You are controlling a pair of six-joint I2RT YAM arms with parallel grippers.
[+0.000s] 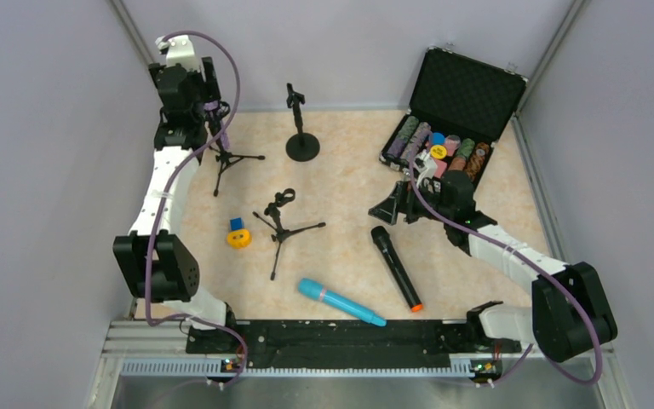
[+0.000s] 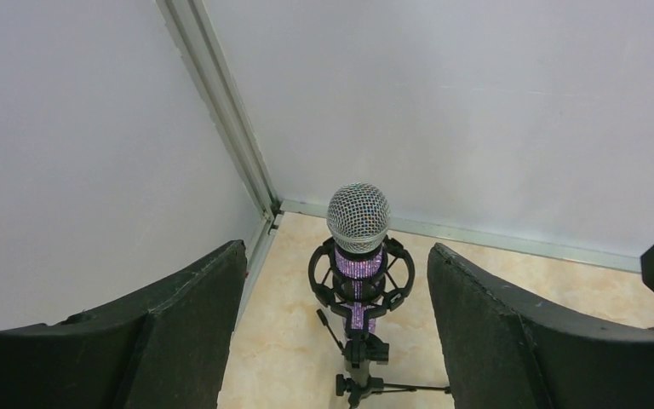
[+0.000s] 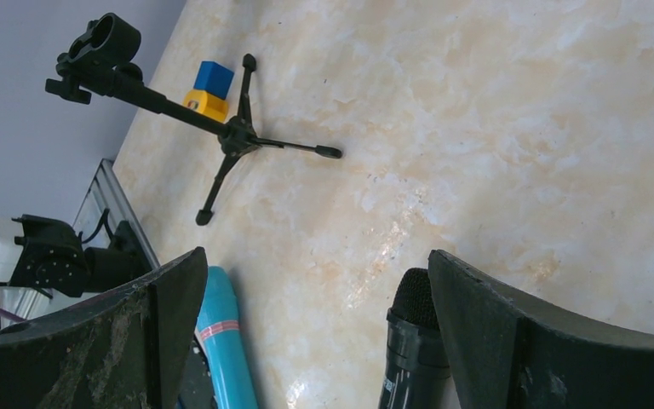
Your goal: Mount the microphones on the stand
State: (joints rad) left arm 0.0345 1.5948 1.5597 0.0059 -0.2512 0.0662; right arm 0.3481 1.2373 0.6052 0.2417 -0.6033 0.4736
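Far left corner: glittery purple microphone [image 2: 358,256], round silver mesh head uppermost, seated upright in the ring cradle of a slim black tripod stand [image 2: 360,354]. To either side of it, left gripper [image 2: 336,251] spread apart, broad matte black fingers [image 2: 179,324] clear of cradle and barrel alike.

Near centre on the cream marble-patterned table [image 1: 349,187]: smooth light blue microphone [image 1: 341,302] and black microphone [image 1: 396,267] with an orange end, both lying flat and apart, neither on a stand. Just above the black one's mesh head, right gripper [image 3: 317,256] splayed wide, pinching nothing.

Mid-table: second tripod stand [image 1: 283,223], clamp empty. Beside its left leg, a small yellow and blue block toy [image 1: 238,234]. Far centre: round-base stand [image 1: 301,128] with a thin upright post. Far right: hard black case [image 1: 464,85], lid raised, rows of coloured chips [image 1: 438,149] inside.
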